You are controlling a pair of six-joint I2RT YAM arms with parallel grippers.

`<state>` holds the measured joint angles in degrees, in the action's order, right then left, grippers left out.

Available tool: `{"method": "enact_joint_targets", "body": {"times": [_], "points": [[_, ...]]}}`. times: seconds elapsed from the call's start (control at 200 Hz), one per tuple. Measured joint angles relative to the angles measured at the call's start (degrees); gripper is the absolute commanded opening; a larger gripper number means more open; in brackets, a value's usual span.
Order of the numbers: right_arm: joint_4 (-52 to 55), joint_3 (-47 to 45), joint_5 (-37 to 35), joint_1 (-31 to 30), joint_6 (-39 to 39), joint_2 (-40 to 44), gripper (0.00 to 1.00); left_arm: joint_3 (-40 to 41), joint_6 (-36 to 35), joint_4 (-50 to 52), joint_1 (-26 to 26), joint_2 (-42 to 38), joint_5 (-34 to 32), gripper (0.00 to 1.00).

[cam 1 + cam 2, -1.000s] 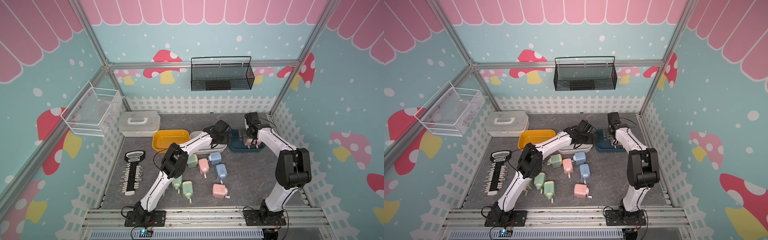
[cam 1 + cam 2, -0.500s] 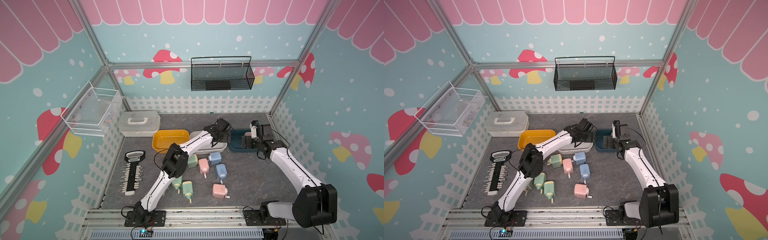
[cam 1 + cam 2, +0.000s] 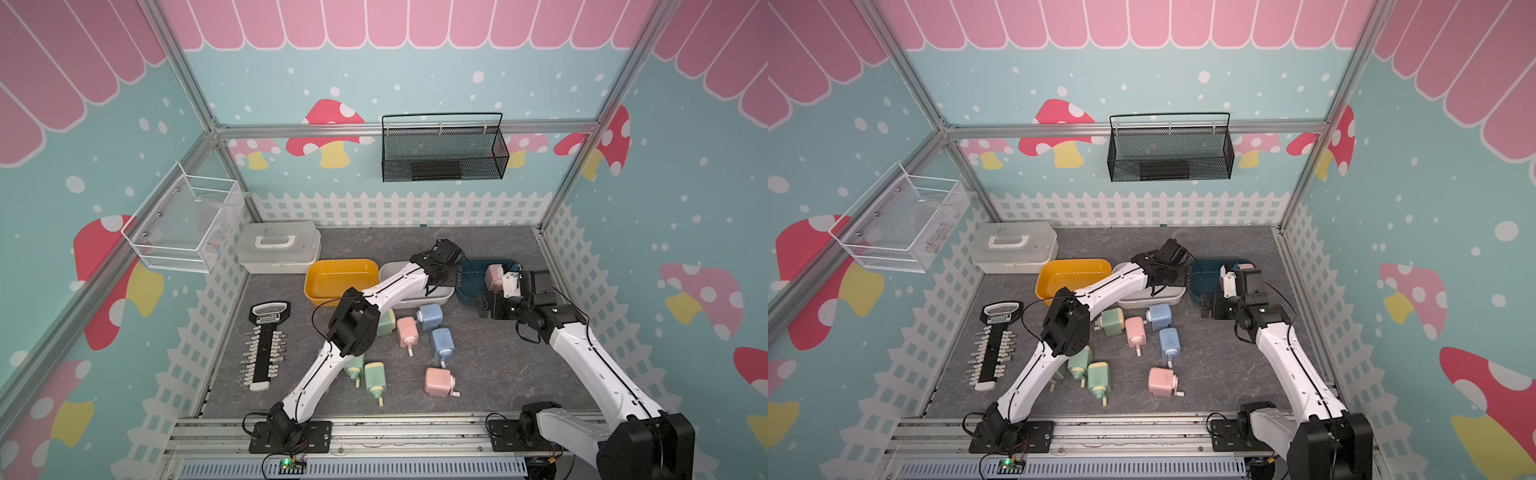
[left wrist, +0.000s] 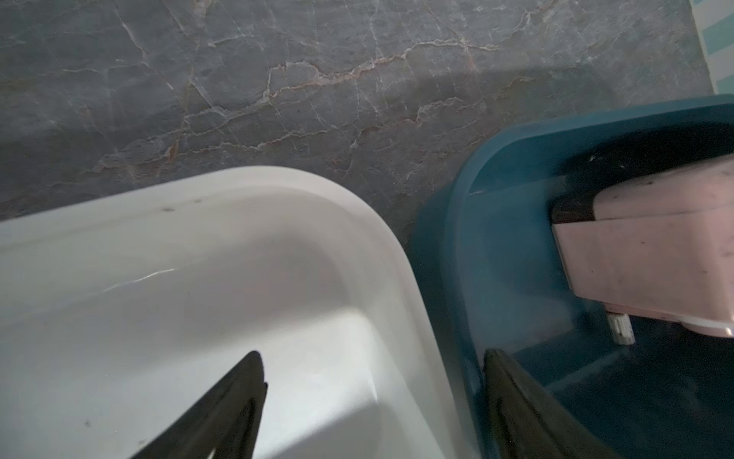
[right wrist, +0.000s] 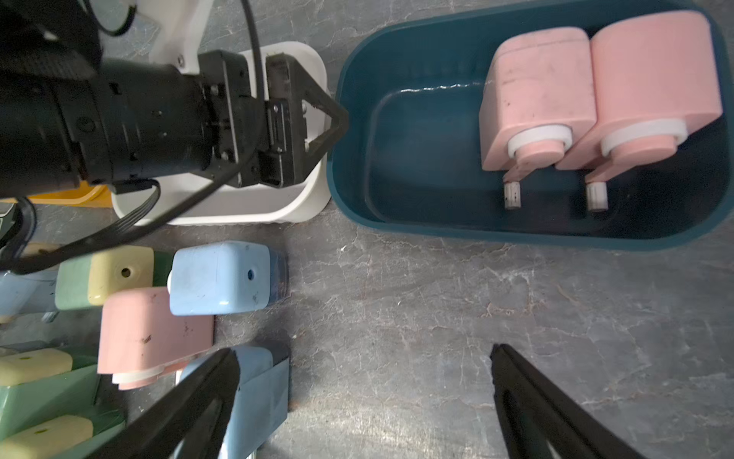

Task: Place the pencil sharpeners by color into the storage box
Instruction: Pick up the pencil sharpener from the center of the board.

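Grey marbled tabletop [image 3: 498, 374] holds the loose pastel plastic pencil sharpeners [image 3: 430, 316], clustered front-left of the dark teal plastic tub [image 5: 516, 238]; two pink sharpeners [image 5: 536, 99] sit inside it. Right gripper [image 5: 365, 351] — spread, empty — hovers nearest the cluster; left gripper [image 4: 373, 354], also spread, hangs over the tub's left rim.

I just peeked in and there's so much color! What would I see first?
Probably the pastel pencil sharpeners, pink, blue and green, scattered across the middle of the gray table. Next, two white robot arms stretched from the front toward the back, and two pink sharpeners lying side by side in the dark teal bin there.
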<state>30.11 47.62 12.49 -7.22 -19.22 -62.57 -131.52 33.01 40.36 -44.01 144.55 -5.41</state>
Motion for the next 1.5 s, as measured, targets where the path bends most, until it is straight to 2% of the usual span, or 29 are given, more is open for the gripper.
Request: {"method": "enact_joint_targets", "body": {"times": [0.505,0.775,1.116,1.336,1.501], "points": [[3.19,-2.16,6.82,-0.17,0.15,6.36,0.99,0.85,1.22,0.98,-0.33,-0.92,-0.42,0.84],[-1.7,-6.34,15.65,-2.82,0.68,8.59,0.99,7.54,-0.02,2.4,-2.19,-9.51,-0.39,0.97],[-8.76,-11.93,20.5,-11.56,2.34,17.16,0.96,29.86,-0.35,-5.9,-2.51,-28.11,1.81,0.99],[-9.4,-14.64,18.75,-19.43,4.79,18.01,0.94,44.09,-1.03,-10.03,-2.21,-37.9,3.98,0.99],[-10.49,-16.39,15.54,-26.93,7.93,20.96,0.93,54.1,-1.33,-12.07,0.57,-45.44,6.38,0.99]]}}
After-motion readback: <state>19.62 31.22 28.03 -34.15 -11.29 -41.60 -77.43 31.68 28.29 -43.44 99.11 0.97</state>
